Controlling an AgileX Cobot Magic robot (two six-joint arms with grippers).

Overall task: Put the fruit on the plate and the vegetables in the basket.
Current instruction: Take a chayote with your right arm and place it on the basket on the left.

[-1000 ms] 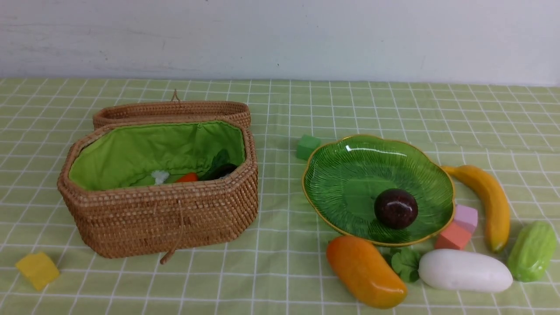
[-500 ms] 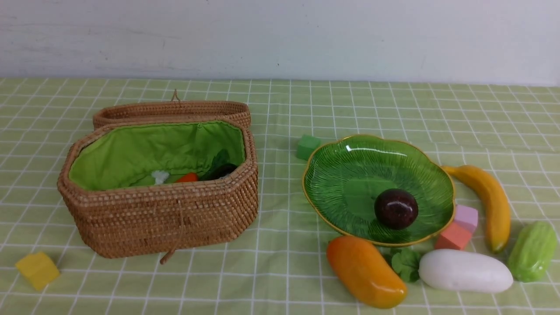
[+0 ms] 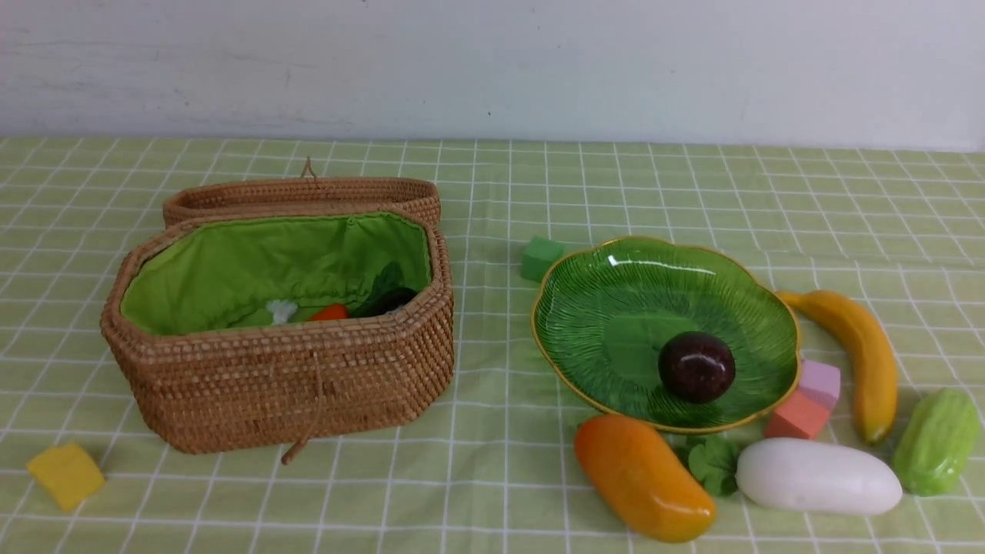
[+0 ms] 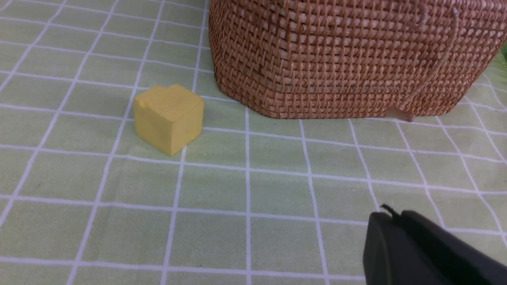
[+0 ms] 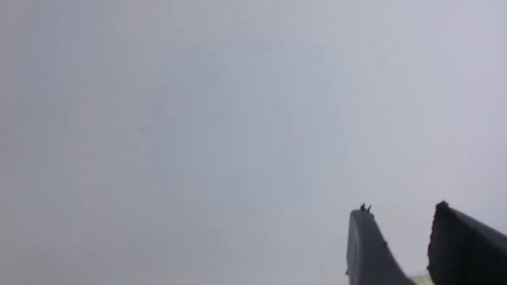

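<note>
The wicker basket (image 3: 292,385) stands open at left, with a red-orange piece (image 3: 331,312) and dark vegetables inside. On the green plate (image 3: 608,308) lies the maroon ball (image 3: 696,367). Around the plate lie the mango (image 3: 642,477), banana (image 3: 858,354), white oval (image 3: 817,475), light-green gourd (image 3: 935,441) and a leaf sprig (image 3: 712,464). Neither arm shows in the front view. My left gripper (image 4: 390,215) is shut and empty, low over the cloth near the basket (image 4: 348,59). My right gripper (image 5: 400,209) is open with nothing between its fingers, facing the pale wall.
The basket's lid (image 3: 300,196) leans behind it. Foam cubes lie about: yellow (image 3: 65,475) at front left, also yellow cube (image 4: 168,118) in the left wrist view, green (image 3: 541,258) behind the plate, pink (image 3: 819,382) and coral (image 3: 796,417) by the plate's right rim.
</note>
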